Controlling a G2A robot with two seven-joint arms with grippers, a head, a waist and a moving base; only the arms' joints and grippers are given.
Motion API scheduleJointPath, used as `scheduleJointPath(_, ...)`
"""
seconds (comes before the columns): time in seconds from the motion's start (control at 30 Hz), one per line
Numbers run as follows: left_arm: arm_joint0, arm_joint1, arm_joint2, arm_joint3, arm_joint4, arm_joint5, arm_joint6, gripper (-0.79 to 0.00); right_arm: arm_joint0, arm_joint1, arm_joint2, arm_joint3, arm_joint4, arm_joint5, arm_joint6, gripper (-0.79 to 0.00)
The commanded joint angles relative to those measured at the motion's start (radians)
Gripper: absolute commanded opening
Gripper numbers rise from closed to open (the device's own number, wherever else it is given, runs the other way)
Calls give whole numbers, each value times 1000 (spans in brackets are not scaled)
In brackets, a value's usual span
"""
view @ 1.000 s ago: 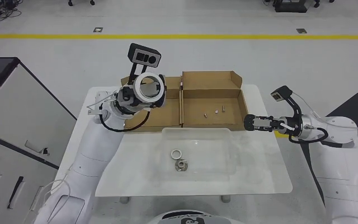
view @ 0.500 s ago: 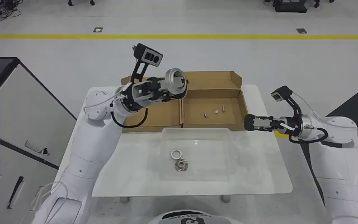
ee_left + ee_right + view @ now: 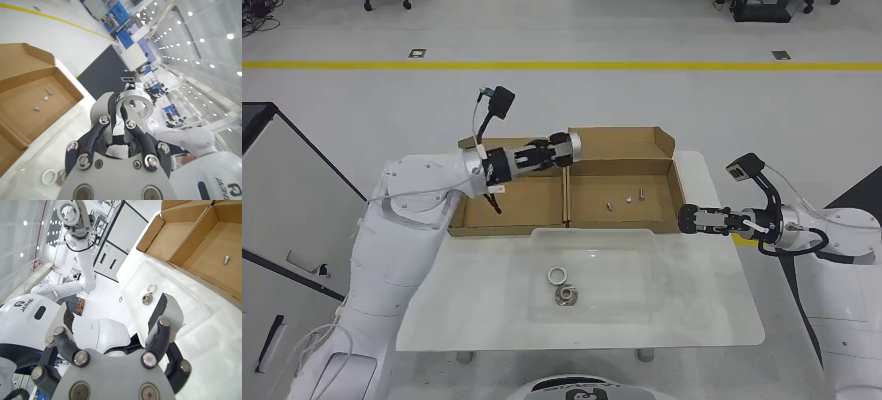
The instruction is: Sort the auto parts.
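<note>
**Left arm swung across with ring in grasp**

Since one second ago, the left tool has carried the large silver metal ring from above the left compartment of the brown cardboard box to above its central divider, near the back wall. It is clenched on the ring's rim. The right tool is released, jaws wide, just beside the box's right end above the white desk. A small white ring and a flanged metal hub lie in the clear plastic tray. Small metal screws lie in the right compartment.
</note>
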Motion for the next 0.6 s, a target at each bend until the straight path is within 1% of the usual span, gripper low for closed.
scheduleJointPath(0.0, -16, 3, 11, 20, 100, 26, 20, -785, 0, 0, 0, 0, 0, 0, 0, 0)
scheduleJointPath(0.07, -41, 5, 31, 50, 198, 49, 24, -785, 0, 0, 0, 0, 0, 0, 0, 0)
scheduleJointPath(0.17, -91, 5, 68, 124, 300, 79, 16, -785, 0, 0, 0, 0, 0, 0, 0, 0)
scheduleJointPath(0.33, -184, -8, 158, 269, 435, 111, 28, -785, 0, 0, 0, 0, 0, 0, 0, 0)
scheduleJointPath(0.4, -225, -14, 205, 324, 525, 120, 45, -785, 0, 0, 0, 0, 0, 0, 0, 0)
scheduleJointPath(0.53, -276, -35, 268, 421, 553, 158, 85, -785, 0, 0, 0, 0, 0, 0, 0, 0)
scheduleJointPath(0.57, -283, -39, 278, 433, 560, 163, 88, -785, 0, 0, 0, 0, 0, 0, 0, 0)
